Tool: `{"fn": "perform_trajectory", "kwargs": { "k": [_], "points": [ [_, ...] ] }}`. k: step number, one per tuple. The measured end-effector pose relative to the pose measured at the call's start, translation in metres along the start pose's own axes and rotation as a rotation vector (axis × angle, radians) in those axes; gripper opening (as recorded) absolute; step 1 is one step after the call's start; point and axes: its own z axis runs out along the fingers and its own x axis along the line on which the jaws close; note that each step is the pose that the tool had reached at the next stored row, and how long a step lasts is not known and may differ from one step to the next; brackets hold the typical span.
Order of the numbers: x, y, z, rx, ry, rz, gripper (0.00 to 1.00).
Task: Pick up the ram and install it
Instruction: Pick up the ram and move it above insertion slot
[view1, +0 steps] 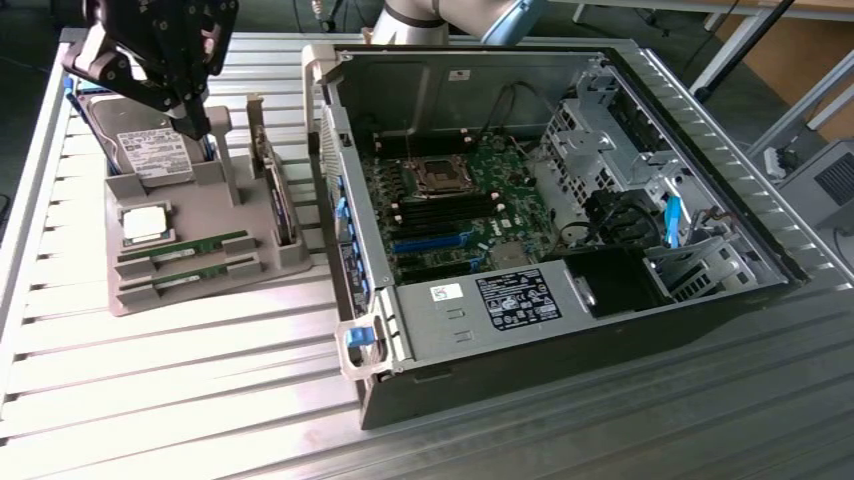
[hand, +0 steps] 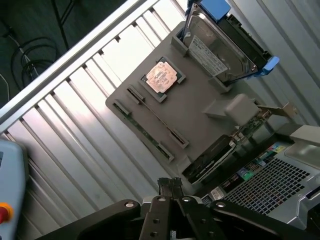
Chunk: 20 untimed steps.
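Ram sticks, two thin flat green boards, lie in slots at the near edge of the matte gray holder on the ribbed metal worktop. The black tool, closed and empty, hangs above the holder's far edge.

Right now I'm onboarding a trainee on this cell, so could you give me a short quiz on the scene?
1. How many ram sticks lie in the gray holder?
2. True or false: the gripper holds a ram stick.
3. What sits on the holder between the hard drive and the ram sticks? A) a fan B) the CPU chip C) a screwdriver
Key: 1 two; 2 false, it is shut and empty; 3 B.
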Motion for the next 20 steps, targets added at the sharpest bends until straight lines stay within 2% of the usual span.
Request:
{"fn": "perform_trajectory", "kwargs": {
  "k": [9,20],
  "points": [
    [0.0,0.0,0.0,0.0093,0.0063,-0.099,0.09],
    [0.0,0.0,0.0,0.0201,0.0106,-0.258,0.09]
  ]
}}
